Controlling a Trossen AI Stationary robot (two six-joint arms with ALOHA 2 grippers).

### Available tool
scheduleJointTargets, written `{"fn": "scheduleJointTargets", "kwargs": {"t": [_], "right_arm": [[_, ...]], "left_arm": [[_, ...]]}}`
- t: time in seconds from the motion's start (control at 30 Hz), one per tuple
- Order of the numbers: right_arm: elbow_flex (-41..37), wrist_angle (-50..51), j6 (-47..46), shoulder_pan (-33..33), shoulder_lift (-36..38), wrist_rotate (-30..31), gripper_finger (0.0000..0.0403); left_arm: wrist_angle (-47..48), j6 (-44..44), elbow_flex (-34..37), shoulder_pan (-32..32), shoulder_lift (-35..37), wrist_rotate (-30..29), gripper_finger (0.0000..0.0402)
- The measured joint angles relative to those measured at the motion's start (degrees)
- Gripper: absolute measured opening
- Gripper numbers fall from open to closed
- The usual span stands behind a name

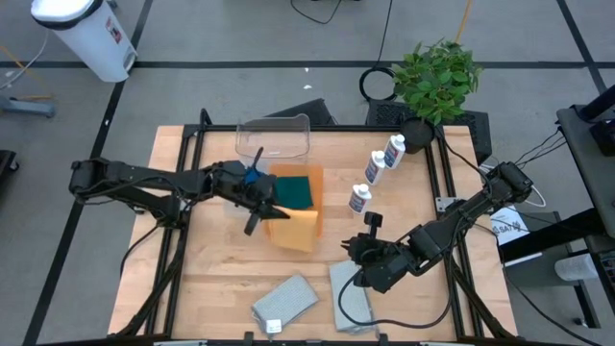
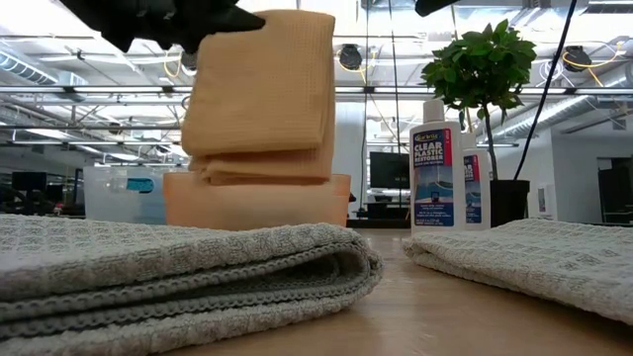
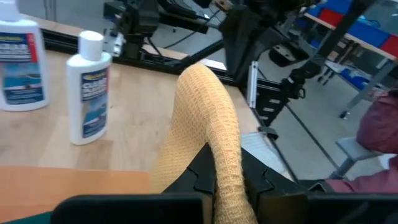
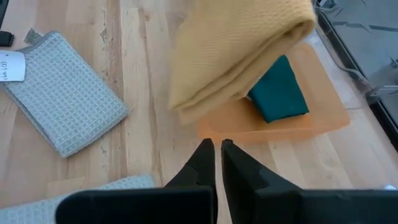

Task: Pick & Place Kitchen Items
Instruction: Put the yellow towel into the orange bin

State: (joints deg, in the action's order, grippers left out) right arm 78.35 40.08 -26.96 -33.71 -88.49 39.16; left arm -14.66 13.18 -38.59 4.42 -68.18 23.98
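My left gripper [image 1: 267,205] is shut on a folded orange cloth [image 1: 295,229], which hangs over an orange tray [image 4: 280,127]. A dark green pad [image 1: 296,188] lies on that tray. Three white blue-labelled bottles [image 1: 375,171] stand in a slanting row to the right of the tray. Two grey folded cloths [image 1: 285,301] [image 1: 351,293] lie flat near the front edge. My right gripper [image 1: 351,250] hovers shut above the wood between the tray and the right grey cloth, holding nothing. My left gripper pinches the orange cloth's upper folded edge [image 3: 225,163] between its two fingers, several layers thick. The fingers come nearly level from the table's left. The cloth hangs below them, slack and still folded. Whether its lower edge [image 2: 262,176] touches the tray I cannot tell.
A clear plastic tub [image 1: 274,136] with something blue inside stands left of the tray. At the far right corner there is a green potted plant [image 1: 437,77]. Bare wood lies left of the tub and at the front left.
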Motion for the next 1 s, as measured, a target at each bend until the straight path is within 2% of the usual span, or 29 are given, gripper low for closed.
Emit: {"fn": "scheduleJointTargets", "kwargs": {"t": [0.37,0.7,0.87,1.0], "right_arm": [[-0.02,0.01,0.22,0.00,0.00,0.00,0.0001],[-0.02,0.00,0.22,0.00,0.00,0.00,0.0002],[-0.02,0.02,0.22,0.00,0.00,0.01,0.0001],[-0.02,0.01,0.22,0.00,0.00,0.00,0.0002]], "left_arm": [[2.66,-1.76,0.00,5.49,-0.10,-0.08,0.0019],[0.65,-1.92,-0.02,5.95,-6.76,0.01,0.0020],[-1.77,-1.28,-0.02,5.95,-7.63,0.56,0.0020],[-6.89,2.62,-0.02,5.96,-7.63,5.87,0.0020]]}}
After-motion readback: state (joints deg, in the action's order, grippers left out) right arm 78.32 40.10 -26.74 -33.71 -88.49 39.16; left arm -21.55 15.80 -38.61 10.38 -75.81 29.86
